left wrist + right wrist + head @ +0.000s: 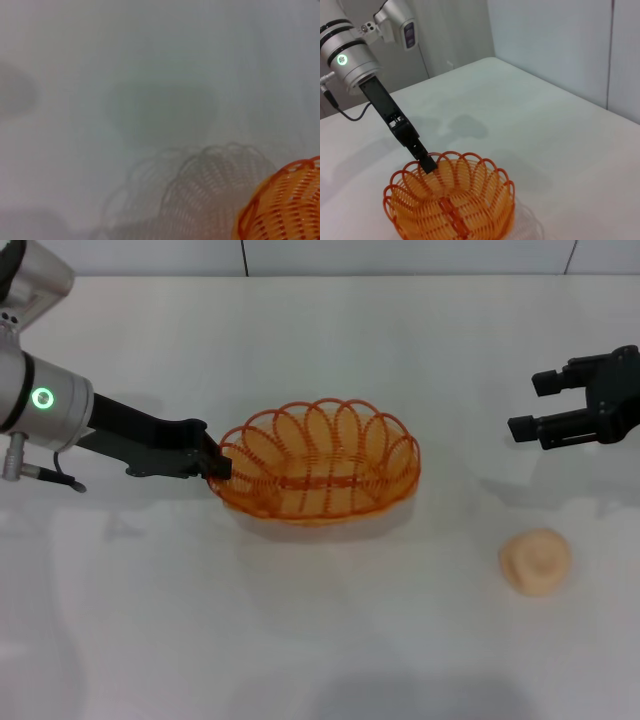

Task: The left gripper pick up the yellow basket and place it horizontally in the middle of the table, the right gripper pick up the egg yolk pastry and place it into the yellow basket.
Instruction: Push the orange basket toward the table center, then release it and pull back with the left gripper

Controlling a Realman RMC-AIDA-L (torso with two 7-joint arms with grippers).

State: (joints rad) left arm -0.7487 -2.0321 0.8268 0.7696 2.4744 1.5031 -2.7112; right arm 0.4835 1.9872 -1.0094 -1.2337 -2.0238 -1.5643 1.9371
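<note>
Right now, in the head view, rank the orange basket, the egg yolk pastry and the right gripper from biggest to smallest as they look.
1. orange basket, clearly largest.
2. right gripper, though cut off at the frame edge.
3. egg yolk pastry, smallest.

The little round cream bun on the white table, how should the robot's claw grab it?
Best from straight above, fingers closing on the opposite rounded sides of the small round cream-peach pastry. It sits low and domed on the plain white table with nothing touching it, so its sides are free. The black right gripper hangs open just beyond it. A gentle squeeze seems wise, since it looks soft.
</note>
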